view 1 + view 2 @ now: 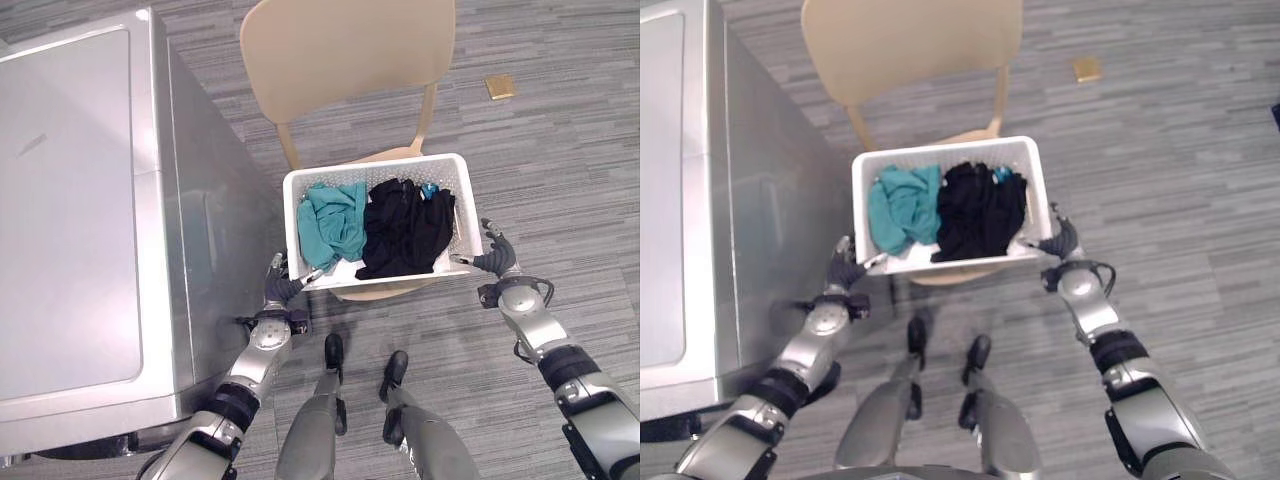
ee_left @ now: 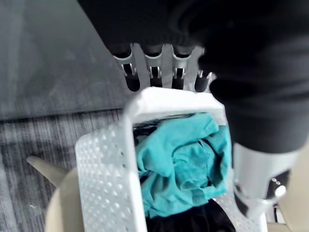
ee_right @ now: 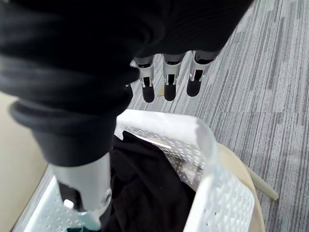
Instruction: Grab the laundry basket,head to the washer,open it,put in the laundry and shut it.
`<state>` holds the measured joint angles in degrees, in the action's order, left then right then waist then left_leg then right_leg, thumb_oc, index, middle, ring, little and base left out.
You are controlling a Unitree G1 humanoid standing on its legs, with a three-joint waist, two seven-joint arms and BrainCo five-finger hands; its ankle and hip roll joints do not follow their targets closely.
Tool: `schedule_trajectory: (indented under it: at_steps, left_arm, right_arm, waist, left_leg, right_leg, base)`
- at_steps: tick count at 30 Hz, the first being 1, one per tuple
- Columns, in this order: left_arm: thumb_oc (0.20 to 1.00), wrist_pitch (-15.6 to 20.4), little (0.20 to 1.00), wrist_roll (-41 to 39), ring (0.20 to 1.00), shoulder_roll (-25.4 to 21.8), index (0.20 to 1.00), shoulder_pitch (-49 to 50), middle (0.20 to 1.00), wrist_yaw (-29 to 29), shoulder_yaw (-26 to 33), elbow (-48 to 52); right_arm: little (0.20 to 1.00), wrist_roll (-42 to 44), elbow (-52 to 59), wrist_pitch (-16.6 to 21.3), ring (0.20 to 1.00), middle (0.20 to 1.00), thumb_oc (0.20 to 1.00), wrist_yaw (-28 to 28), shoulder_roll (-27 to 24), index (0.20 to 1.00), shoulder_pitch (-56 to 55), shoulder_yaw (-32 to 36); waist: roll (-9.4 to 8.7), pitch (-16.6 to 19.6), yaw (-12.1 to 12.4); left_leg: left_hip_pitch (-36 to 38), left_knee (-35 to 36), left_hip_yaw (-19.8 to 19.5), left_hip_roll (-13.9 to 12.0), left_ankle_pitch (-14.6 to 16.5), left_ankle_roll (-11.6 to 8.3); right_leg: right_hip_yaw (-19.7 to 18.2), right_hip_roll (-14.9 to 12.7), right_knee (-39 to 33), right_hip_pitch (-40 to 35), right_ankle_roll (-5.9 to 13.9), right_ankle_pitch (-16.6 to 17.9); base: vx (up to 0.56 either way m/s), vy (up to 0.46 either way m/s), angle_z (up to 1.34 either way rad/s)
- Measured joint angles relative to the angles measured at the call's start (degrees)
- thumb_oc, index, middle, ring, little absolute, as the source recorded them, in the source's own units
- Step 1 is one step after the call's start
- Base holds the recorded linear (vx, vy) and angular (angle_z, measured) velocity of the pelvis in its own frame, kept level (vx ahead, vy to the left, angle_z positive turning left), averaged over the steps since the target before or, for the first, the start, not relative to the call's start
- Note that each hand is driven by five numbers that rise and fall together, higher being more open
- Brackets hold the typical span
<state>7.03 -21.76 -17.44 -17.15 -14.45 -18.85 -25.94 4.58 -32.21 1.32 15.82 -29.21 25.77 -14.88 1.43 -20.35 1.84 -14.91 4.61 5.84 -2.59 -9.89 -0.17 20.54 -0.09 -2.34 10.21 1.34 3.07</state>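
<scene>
Both hands flank the basket, fingers straight.

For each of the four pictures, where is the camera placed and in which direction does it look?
Left eye view: on the head, looking down at the laundry basket on a chair, washer at left; both arms show.
Right eye view: the same scene from slightly aside; left hand and right hand sit at the basket's near corners.
Left wrist view: along the left hand's open fingers, onto the teal clothing.
Right wrist view: along the right hand's open fingers, onto the black clothing.
All four share the basket.
</scene>
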Motion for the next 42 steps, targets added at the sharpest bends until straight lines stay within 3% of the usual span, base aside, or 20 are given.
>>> schedule_trajectory:
  at_steps: [3,5,7,14,19,25,26,32,34,35,36,37,38,39,40,42]
  left_arm:
    - [1.000,0.2,1.000,0.1,1.000,0.0,1.000,4.9,1.000,1.1,1.3,4.1]
    - [1.000,0.5,1.000,0.4,1.000,-0.4,1.000,9.7,1.000,3.2,2.3,9.3]
    - [1.000,0.4,1.000,0.4,1.000,-0.7,1.000,12.0,1.000,4.3,3.1,9.6]
    - [1.000,-0.1,1.000,0.5,1.000,-0.6,1.000,16.2,1.000,7.8,3.0,10.7]
    - [1.000,-1.3,1.000,0.5,1.000,-0.6,1.000,20.7,1.000,10.0,0.2,8.4]
    - [1.000,-2.4,1.000,0.8,1.000,-0.3,1.000,23.7,1.000,11.6,-1.0,2.1]
    - [1.000,-2.5,1.000,3.7,1.000,0.3,1.000,23.6,1.000,12.4,-0.9,-4.3]
    - [1.000,-2.5,1.000,5.1,1.000,3.5,1.000,26.7,1.000,13.6,0.4,-14.1]
    - [1.000,-2.7,1.000,5.0,1.000,5.4,1.000,25.3,1.000,13.3,1.5,-19.0]
    - [1.000,-2.5,1.000,5.1,1.000,5.4,1.000,25.1,1.000,12.7,1.5,-19.6]
    - [1.000,-2.3,1.000,5.3,1.000,5.7,1.000,22.2,1.000,11.9,2.3,-22.5]
    - [1.000,-2.0,1.000,5.4,1.000,5.2,1.000,21.0,1.000,11.8,3.3,-23.4]
    - [1.000,-2.0,1.000,5.6,1.000,5.2,1.000,20.6,1.000,11.6,3.1,-24.3]
    - [1.000,-2.1,1.000,6.3,1.000,5.4,1.000,19.1,1.000,10.8,2.5,-25.6]
    - [1.000,-1.6,1.000,6.9,1.000,3.9,1.000,17.1,1.000,10.5,1.9,-25.1]
    - [1.000,-2.0,1.000,7.0,1.000,3.9,1.000,17.7,1.000,10.5,1.0,-24.9]
  right_arm:
    - [1.000,-1.5,4.5,-0.9,1.000,1.000,1.000,-0.4,-1.0,1.000,-7.1,3.3]
    - [1.000,-5.3,13.8,-0.5,1.000,1.000,1.000,-1.1,-1.2,1.000,-17.0,8.2]
    - [1.000,-8.7,14.0,-1.0,1.000,1.000,1.000,-1.4,-1.1,1.000,-19.5,9.1]
    - [1.000,-13.6,14.1,-1.7,1.000,1.000,1.000,-2.1,3.3,1.000,-25.1,10.7]
    - [1.000,-13.2,6.8,-1.7,1.000,1.000,1.000,-2.5,8.0,1.000,-26.1,6.8]
    - [1.000,-10.3,-4.1,-1.3,1.000,1.000,1.000,-5.3,10.3,1.000,-25.8,2.8]
    - [1.000,-8.8,-14.0,-1.0,1.000,1.000,1.000,-6.6,11.5,1.000,-23.9,2.6]
    - [1.000,-5.5,-22.9,-1.6,1.000,1.000,1.000,-7.5,13.0,1.000,-23.7,2.3]
    - [1.000,-4.0,-25.1,-1.9,1.000,1.000,1.000,-7.8,13.0,1.000,-23.2,3.0]
    - [1.000,-3.8,-25.5,-1.7,1.000,1.000,1.000,-7.9,12.9,1.000,-23.3,3.0]
    - [1.000,-2.7,-29.4,-1.5,1.000,1.000,1.000,-8.1,13.0,1.000,-22.6,2.4]
    - [1.000,-2.1,-32.2,-1.7,1.000,1.000,1.000,-8.5,13.8,1.000,-21.9,1.8]
    - [1.000,-1.8,-33.2,-2.0,1.000,1.000,1.000,-8.5,14.5,1.000,-21.5,1.2]
    - [1.000,-1.8,-33.6,-2.1,1.000,1.000,1.000,-8.4,14.6,1.000,-21.3,1.2]
    - [1.000,-1.7,-34.9,-1.7,1.000,1.000,1.000,-8.6,14.9,1.000,-20.1,-0.1]
    - [1.000,-1.5,-35.2,-1.5,1.000,1.000,1.000,-8.4,13.9,1.000,-18.3,1.5]
  waist:
    - [-0.06,0.0,-0.2]
    - [-0.29,0.1,-0.3]
    - [-0.26,0.2,-0.8]
    - [-0.35,2.0,-1.8]
    - [-0.15,5.3,-1.6]
    - [0.31,9.0,-1.0]
    - [0.20,9.2,-0.3]
    - [-0.46,11.6,1.5]
    - [0.19,11.8,1.3]
    - [0.61,11.6,1.4]
    - [2.14,11.7,0.5]
    - [1.41,11.7,0.8]
    - [0.87,11.7,2.3]
    - [2.14,11.7,2.8]
    - [1.41,11.2,3.8]
    - [2.12,10.4,6.2]
  left_leg:
    - [2.2,0.0,0.0,0.4,0.1,-0.04]
    - [4.5,0.1,0.0,0.8,0.2,-0.13]
    - [5.9,0.1,0.1,0.6,0.9,-0.96]
    - [6.2,0.1,0.2,0.1,1.3,-0.81]
    - [7.7,0.2,0.1,0.3,1.6,-0.62]
    - [8.5,0.4,-0.2,0.6,2.4,-0.90]
    - [10.7,0.4,-0.2,0.6,2.9,-0.85]
    - [12.3,0.4,-0.4,0.8,3.9,-0.48]
    - [12.2,0.4,-2.2,0.7,3.8,-0.11]
    - [11.8,0.4,-4.2,0.8,3.1,0.45]
    - [10.3,0.1,-9.7,0.4,1.7,0.16]
    - [9.9,0.1,-10.9,1.2,1.4,0.01]
    - [8.9,0.0,-12.8,1.9,-0.5,-0.85]
    - [7.4,-0.3,-16.2,1.4,-1.1,-2.49]
    - [4.4,-0.2,-17.7,2.0,1.7,-5.46]
    - [3.0,0.0,-14.2,1.3,6.6,-4.74]
  right_leg:
    - [-0.3,-0.2,-0.6,-2.6,0.01,0.0]
    - [-0.4,-0.3,-2.2,-5.7,0.01,0.0]
    - [-0.8,-0.2,-2.2,-6.8,-0.04,-0.1]
    - [-1.2,0.3,-2.2,-7.1,-0.02,-0.1]
    - [-1.3,0.1,-2.2,-8.7,-0.04,-0.1]
    - [-0.9,-0.1,-2.2,-9.7,0.04,-0.4]
    - [-0.8,-0.2,-2.2,-12.2,-0.27,-0.4]
    - [-0.9,-0.4,-1.1,-13.6,0.10,-1.8]
    - [-2.7,-0.5,4.0,-11.9,-0.25,-3.9]
    - [-6.1,-0.1,7.8,-10.4,-0.68,-5.4]
    - [-16.1,1.5,11.1,-7.8,0.11,-9.0]
    - [-17.9,1.2,9.7,-8.3,0.13,-8.9]
    - [-17.2,1.1,9.1,-8.6,0.04,-8.4]
    - [-16.1,2.7,9.3,-8.5,-0.03,-8.5]
    - [-15.2,4.2,5.5,-8.8,-4.47,-7.1]
    - [-11.0,3.6,5.6,-8.4,-5.02,-5.3]
  base:
    - [0.07,-0.017,0.07]
    - [0.05,-0.015,0.05]
    - [0.04,-0.015,-0.13]
    - [0.01,-0.005,-0.02]
    - [0.00,0.010,0.02]
    - [0.01,0.017,0.03]
    - [0.02,0.036,0.01]
    - [-0.01,0.014,0.00]
    - [-0.06,-0.008,0.36]
    - [-0.05,-0.041,1.35]
    - [-0.11,-0.164,1.56]
    - [-0.14,-0.196,1.54]
    - [-0.13,-0.171,1.13]
    - [-0.12,-0.070,1.94]
    - [-0.14,-0.022,2.16]
    - [-0.16,0.009,1.43]
